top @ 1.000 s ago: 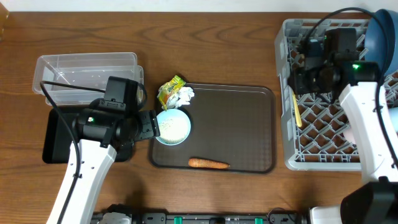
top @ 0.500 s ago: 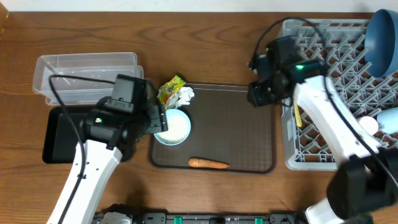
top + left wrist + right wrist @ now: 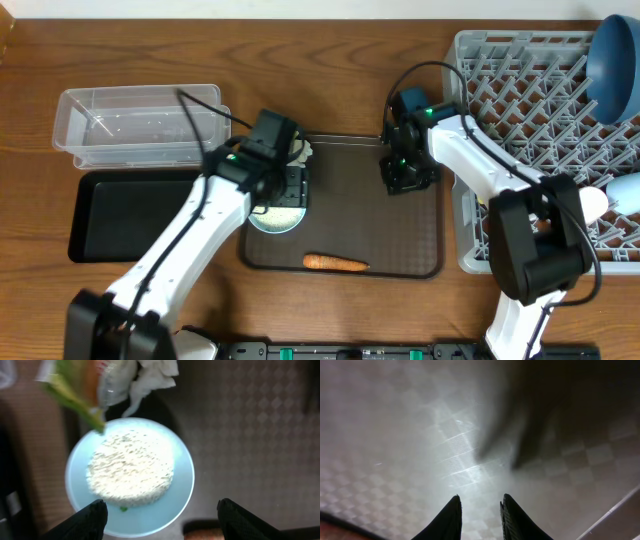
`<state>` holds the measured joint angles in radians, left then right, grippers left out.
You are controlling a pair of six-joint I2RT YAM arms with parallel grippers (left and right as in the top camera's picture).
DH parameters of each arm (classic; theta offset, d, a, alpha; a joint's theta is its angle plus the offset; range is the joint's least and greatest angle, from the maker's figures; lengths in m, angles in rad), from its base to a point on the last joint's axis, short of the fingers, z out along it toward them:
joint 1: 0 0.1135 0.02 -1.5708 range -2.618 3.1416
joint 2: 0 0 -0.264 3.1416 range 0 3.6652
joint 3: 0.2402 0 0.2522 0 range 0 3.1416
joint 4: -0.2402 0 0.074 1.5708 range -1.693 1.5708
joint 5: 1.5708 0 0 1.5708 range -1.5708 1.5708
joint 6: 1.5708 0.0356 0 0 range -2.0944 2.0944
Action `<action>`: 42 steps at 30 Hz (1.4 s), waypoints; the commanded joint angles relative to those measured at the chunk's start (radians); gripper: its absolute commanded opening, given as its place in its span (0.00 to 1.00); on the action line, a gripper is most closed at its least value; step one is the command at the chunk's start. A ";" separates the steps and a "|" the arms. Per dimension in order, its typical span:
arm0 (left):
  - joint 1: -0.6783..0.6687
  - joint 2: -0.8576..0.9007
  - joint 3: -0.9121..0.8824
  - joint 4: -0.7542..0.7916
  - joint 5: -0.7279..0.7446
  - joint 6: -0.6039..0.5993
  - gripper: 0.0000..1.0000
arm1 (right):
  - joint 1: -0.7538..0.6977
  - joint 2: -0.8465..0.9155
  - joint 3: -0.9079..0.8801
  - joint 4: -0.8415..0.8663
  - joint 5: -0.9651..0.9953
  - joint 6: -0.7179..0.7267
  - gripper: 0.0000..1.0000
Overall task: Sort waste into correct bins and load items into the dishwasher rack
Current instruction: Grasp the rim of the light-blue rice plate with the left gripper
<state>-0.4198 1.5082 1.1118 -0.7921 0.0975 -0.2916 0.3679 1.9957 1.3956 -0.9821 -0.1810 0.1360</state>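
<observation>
Far left on the table: clear tub, long side along the back; just in front of it and touching or nearly so, black tray, shallow and matte.

Next, on the left end of the brown serving tray: small bowl, round, pale bluish-white, carrying a flat mound of white rice with a tiny green fleck at its near edge; at the bowl's far rim, yellow-green snack wrapper, blurred, one corner overlapping the rim; beside that, crumpled paper, white and creased, close to the rim, contact unclear. Directly above the bowl, left gripper, spread wide; dark fingertips hanging well above the bowl's near half, closer together than the bowl is wide; nothing gripped, and no contact with bowl or rice to be seen.

Near the front edge of the serving tray: carrot, small, orange, lying lengthwise, apart from the bowl.

Over the right end of the serving tray, by its back edge: right gripper, pointed down at the patterned surface; fingers close together with only a narrow slit between; nothing in that slit; touching the tray or not, cannot tell.

Far right: rack, grey, full of upright pegs; in its back right corner, dark-blue bowl, tilted on edge; at the right side lower down, light-blue cup, partly cut off.
</observation>
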 commanded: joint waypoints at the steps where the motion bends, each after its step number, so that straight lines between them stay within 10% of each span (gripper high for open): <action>1: -0.023 0.057 0.009 0.017 -0.013 -0.028 0.73 | 0.005 0.021 -0.005 -0.006 0.021 0.036 0.25; 13: -0.120 0.228 0.009 0.071 -0.016 -0.027 0.72 | 0.006 0.022 -0.005 -0.005 0.020 0.036 0.26; 34: -0.180 0.293 -0.001 0.077 -0.095 -0.028 0.23 | 0.006 0.022 -0.005 -0.006 0.020 0.036 0.26; 42: -0.188 0.293 -0.001 0.076 -0.095 -0.027 0.19 | 0.006 0.022 -0.005 -0.018 0.020 0.035 0.26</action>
<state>-0.6044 1.7878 1.1118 -0.7139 0.0154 -0.3172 0.3679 2.0094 1.3937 -0.9981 -0.1638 0.1539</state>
